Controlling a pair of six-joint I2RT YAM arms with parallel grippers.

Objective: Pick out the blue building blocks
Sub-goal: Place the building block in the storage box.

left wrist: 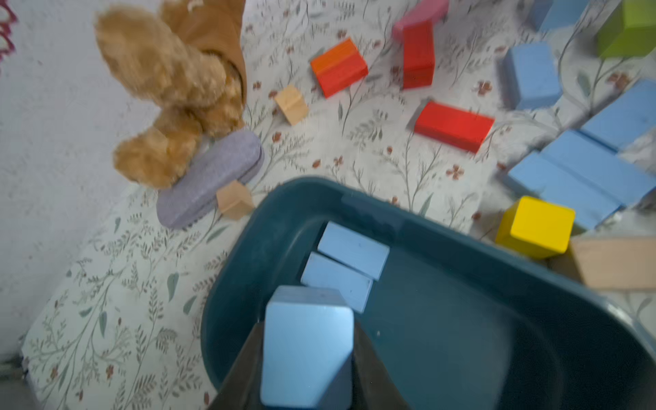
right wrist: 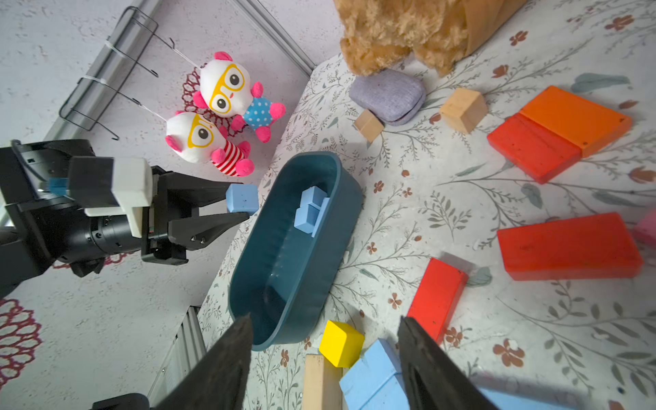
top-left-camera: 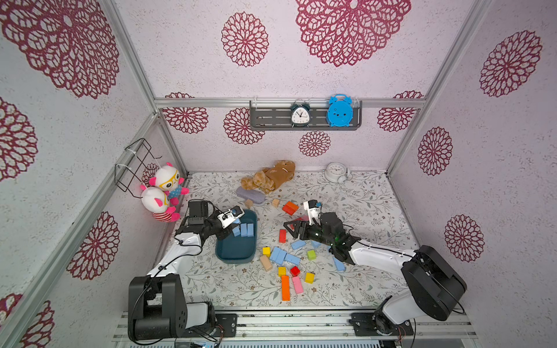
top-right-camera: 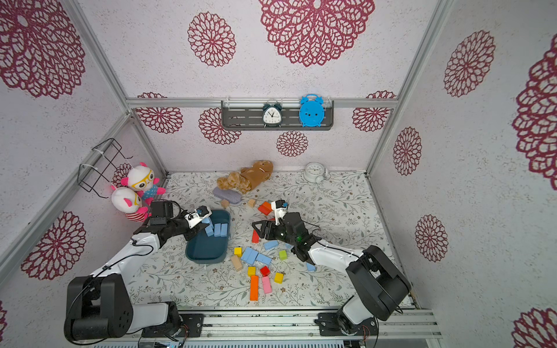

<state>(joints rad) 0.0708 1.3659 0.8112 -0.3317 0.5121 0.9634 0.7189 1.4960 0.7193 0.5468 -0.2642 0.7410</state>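
My left gripper (top-left-camera: 236, 220) is shut on a light blue block (left wrist: 307, 348) and holds it over the far end of the dark teal tray (top-left-camera: 235, 259); the right wrist view shows this block (right wrist: 242, 198) pinched between the fingers. More blue blocks (top-left-camera: 247, 229) lie inside the tray (left wrist: 461, 241). Several loose blue blocks (top-left-camera: 280, 255) lie on the mat to the right of the tray. My right gripper (right wrist: 324, 319) is open and empty, hovering above the mat near a red brick (top-left-camera: 282, 235), right of the tray.
Red, orange, yellow, pink, green and tan blocks (top-left-camera: 285, 287) are scattered among the blue ones. A brown plush bear (top-left-camera: 271, 176) and a grey pouch (top-left-camera: 250, 195) lie at the back, with a white clock (top-left-camera: 336, 172) at the back right. Two plush dolls (top-left-camera: 164, 192) hang on the left wall.
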